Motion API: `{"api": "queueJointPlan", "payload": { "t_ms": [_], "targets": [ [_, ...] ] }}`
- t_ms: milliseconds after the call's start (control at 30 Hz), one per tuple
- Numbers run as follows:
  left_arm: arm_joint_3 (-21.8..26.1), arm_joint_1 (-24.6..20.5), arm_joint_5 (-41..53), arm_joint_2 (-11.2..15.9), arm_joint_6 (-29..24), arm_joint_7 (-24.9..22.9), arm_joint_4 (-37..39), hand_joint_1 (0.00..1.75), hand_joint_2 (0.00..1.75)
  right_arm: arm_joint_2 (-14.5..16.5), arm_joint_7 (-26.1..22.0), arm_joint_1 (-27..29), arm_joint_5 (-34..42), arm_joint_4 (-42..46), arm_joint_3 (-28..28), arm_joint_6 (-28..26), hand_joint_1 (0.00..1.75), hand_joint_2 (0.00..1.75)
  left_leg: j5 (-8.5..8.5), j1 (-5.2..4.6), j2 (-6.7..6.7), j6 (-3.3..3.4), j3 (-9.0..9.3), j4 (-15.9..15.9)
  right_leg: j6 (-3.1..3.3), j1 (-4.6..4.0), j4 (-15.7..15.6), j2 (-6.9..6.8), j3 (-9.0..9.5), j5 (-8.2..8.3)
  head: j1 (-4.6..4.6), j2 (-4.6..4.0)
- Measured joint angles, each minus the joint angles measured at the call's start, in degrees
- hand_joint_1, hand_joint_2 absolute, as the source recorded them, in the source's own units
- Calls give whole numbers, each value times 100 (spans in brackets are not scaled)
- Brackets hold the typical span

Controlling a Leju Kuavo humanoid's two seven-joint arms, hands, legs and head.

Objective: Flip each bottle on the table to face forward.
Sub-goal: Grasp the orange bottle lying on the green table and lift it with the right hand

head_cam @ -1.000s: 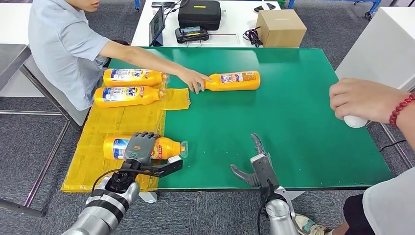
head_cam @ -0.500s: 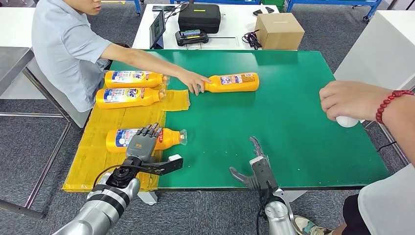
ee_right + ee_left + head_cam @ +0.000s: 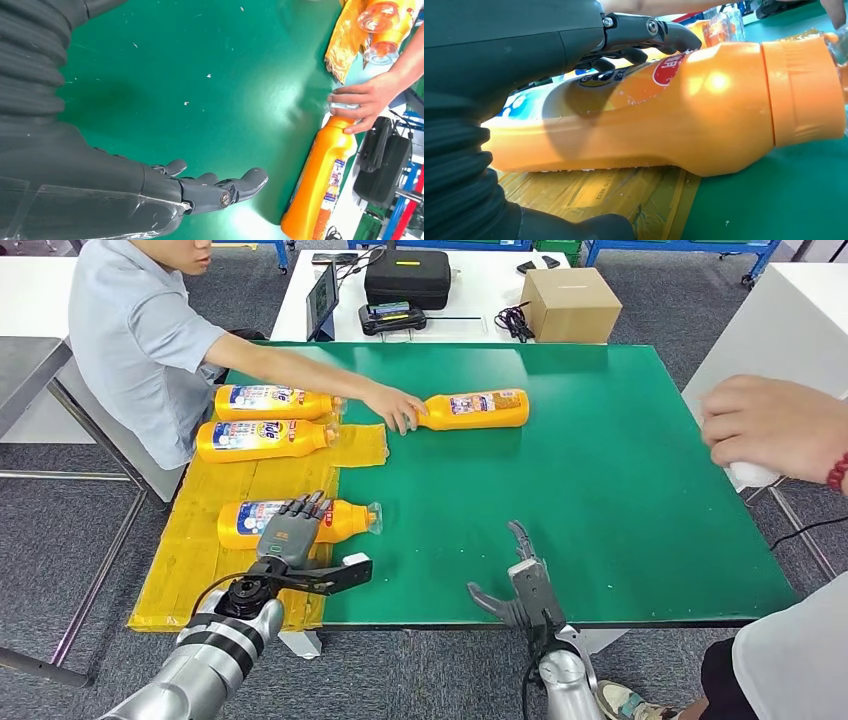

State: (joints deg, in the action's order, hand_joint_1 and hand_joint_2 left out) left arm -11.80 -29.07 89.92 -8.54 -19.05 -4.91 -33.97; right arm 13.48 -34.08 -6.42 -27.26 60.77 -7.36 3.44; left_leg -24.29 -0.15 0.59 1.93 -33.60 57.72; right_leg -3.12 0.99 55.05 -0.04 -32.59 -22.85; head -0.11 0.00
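Progress: four orange detergent bottles lie on their sides on the green worktop (image 3: 600, 490); three near the left edge on a yellow sheet (image 3: 230, 490) show their labels upward, so they appear already turned. This is a judgement only.
Left to do: the far bottle (image 3: 475, 408), near the back edge, is touched at its cap by a person's hand (image 3: 395, 405); which label faces up there is too small to tell.
Left hand (image 3: 290, 535): fingers rest over the near bottle (image 3: 290, 521), thumb apart beside the front edge; not clamped.
Right hand (image 3: 520, 585): fingers spread, holding nothing, over the front edge.
Open room: the middle and right of the worktop are bare green.
Edges: another person's hand (image 3: 775, 425) is at the right edge.
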Motion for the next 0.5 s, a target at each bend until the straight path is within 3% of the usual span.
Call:
{"api": "queueJointPlan", "payload": {
  "t_ms": [267, 500],
  "targets": [
    [14, 188, 2, -80, -238, 102, -268, 0, 175, 1, -4, 29, -14, -3, -26, -21, 0, 175, -1, -1, -2, 0, -7, 0, 0, 1, 0, 1, -9, 0, 0, 0],
    [38, 1051, 7, -391, -295, 582, -1737, 0, 175, 103, -37, 196, -119, 242, -157, -269, 0, 175, 2, -1, -4, 2, -70, 3, -4, 1, 1, 2, -68, 3, 1, 0]
  ]
}}
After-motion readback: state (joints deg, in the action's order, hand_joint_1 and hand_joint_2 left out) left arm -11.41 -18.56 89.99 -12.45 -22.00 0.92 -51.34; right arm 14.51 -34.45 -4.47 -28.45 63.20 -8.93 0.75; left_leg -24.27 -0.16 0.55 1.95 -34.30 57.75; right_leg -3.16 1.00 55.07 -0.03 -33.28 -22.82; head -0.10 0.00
